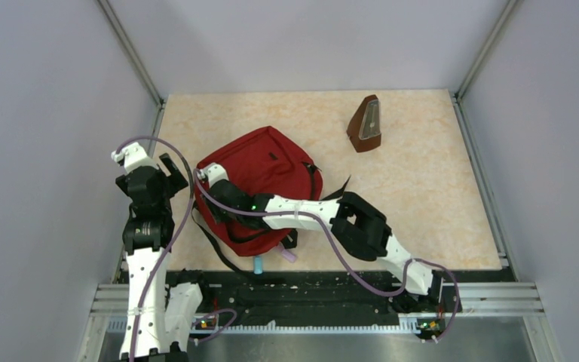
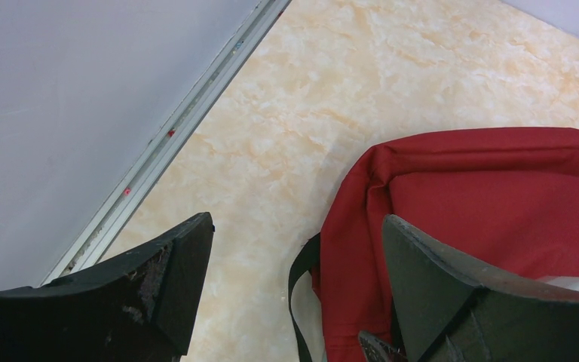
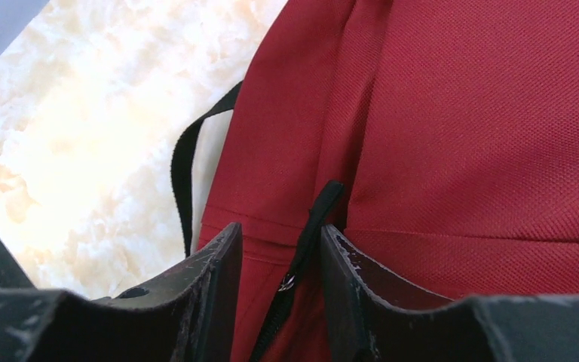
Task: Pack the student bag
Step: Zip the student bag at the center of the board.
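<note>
The red student bag [image 1: 268, 170] lies flat on the left half of the table, black straps trailing toward the near edge. My right gripper [image 1: 222, 204] reaches across onto the bag's left part. In the right wrist view [image 3: 280, 228] its jaws stand a little apart, astride a black zipper pull [image 3: 313, 222] on the red fabric [image 3: 460, 136], neither finger pressing it. My left gripper [image 1: 172, 168] hovers just left of the bag; in the left wrist view [image 2: 298, 219] it is wide open and empty over bare table, with the bag's edge [image 2: 490, 188] by its right finger.
A brown pyramid metronome [image 1: 366, 124] stands at the back right. A small cyan item [image 1: 258, 265] and a pale pink one [image 1: 289, 255] lie at the near edge under the bag. A black strap loop [image 2: 301, 286] lies by the bag. Walls close in left and right.
</note>
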